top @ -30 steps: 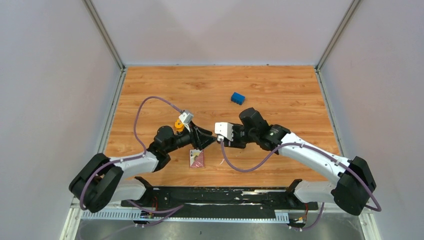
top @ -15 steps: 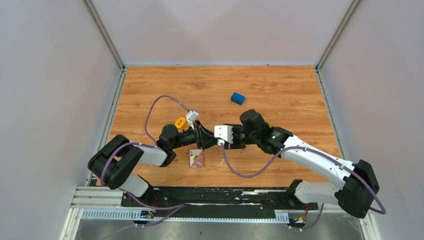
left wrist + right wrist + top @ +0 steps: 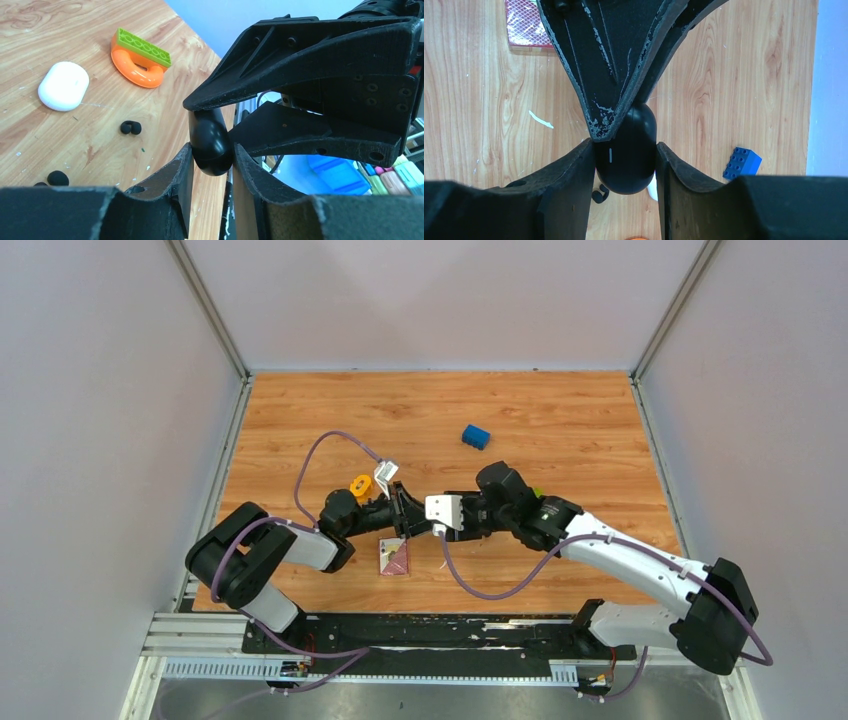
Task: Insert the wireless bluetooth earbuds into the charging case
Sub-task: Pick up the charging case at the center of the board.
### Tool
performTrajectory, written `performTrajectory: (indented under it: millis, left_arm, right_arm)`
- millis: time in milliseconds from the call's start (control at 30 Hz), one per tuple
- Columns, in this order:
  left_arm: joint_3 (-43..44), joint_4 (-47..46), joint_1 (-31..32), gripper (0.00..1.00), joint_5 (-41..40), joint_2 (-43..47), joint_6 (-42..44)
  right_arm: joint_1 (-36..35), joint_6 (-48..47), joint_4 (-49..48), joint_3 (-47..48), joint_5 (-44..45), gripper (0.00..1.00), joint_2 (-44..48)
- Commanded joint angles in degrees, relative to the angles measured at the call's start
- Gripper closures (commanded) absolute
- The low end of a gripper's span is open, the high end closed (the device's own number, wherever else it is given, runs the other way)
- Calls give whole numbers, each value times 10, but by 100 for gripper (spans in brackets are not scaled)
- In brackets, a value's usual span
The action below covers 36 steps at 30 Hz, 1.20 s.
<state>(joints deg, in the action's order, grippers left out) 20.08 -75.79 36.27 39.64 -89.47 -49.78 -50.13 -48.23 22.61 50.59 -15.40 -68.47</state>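
Currently left gripper [image 3: 212,159] and right gripper [image 3: 625,160] both pinch black pod [image 3: 210,140], mid-air, toward near edge. Case [image 3: 63,86] is this pod: dark, glossy, likely slippery; grip narrow sides. Buds [image 3: 131,128] nearby: tiny, roll easily.

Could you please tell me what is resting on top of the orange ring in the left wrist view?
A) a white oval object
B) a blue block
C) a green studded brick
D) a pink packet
C: a green studded brick lies across the top of the orange ring.
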Motion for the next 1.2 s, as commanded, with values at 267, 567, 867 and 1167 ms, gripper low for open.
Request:
performTrajectory:
  millis: [267,567,867,1167]
  left_arm:
    - [-45,-111,22,91,-35,20,171]
    - [-61,-149,54,97,-18,27,235]
    - [-67,-123,78,96,-20,48,288]
    - [-70,-83,93,96,-41,63,337]
  right_arm:
    - [121,32,166,115,-302,37,-20]
    - [156,14,223,132,-373,44,-50]
    - [157,9,234,131,-380,52,-72]
    - [156,-6,267,147,-392,60,-114]
